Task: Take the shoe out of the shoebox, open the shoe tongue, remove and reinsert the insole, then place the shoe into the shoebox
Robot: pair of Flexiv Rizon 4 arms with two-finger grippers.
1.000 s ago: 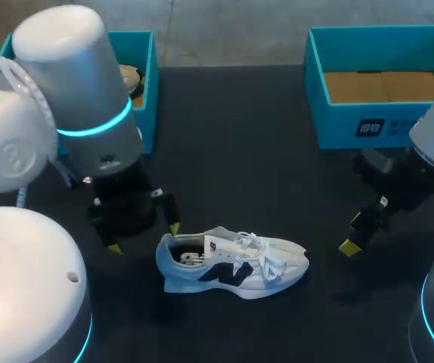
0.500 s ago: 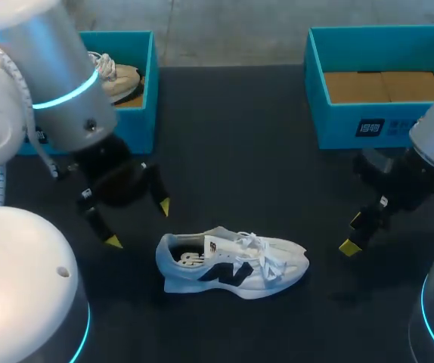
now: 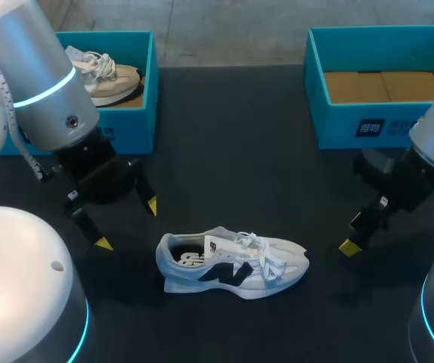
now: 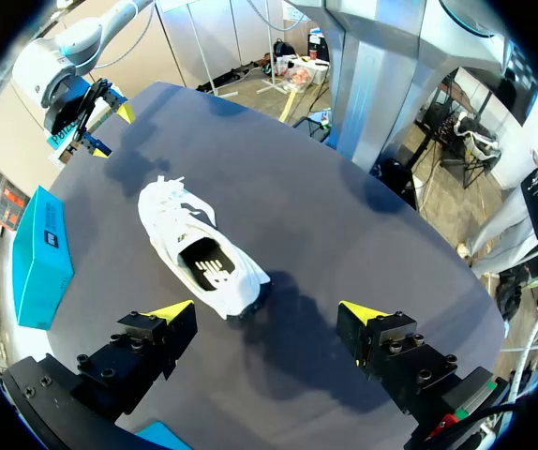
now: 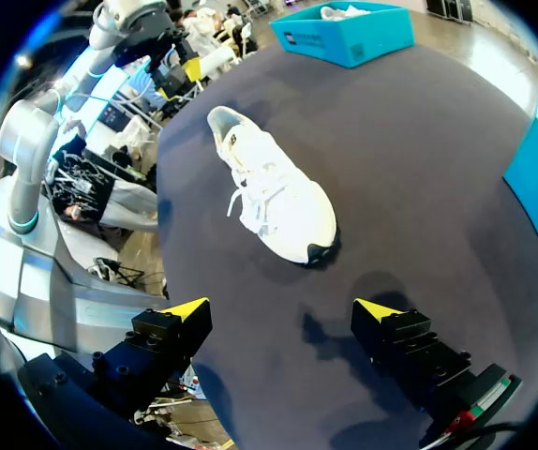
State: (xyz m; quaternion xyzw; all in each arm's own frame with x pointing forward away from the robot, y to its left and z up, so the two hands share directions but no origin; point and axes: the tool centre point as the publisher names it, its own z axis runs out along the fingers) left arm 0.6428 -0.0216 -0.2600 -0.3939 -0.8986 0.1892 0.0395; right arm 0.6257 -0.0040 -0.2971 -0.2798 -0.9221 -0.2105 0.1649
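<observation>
Shoe [image 3: 232, 262] lies apart between open left pincer [image 3: 127, 224] and open right pincer [image 3: 351, 234]

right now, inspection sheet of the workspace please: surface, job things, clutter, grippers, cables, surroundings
surface: dark table
job's things: white shoe on the table between the grippers, outside both boxes; right shoebox holds no shoe; left shoebox holds a second shoe
clutter: nothing seen
grippers: left gripper open, near the heel; right gripper open, off the toe; neither touches the shoe
cables: white cable along the left arm
surroundings: grey floor, people and equipment beyond the table
</observation>
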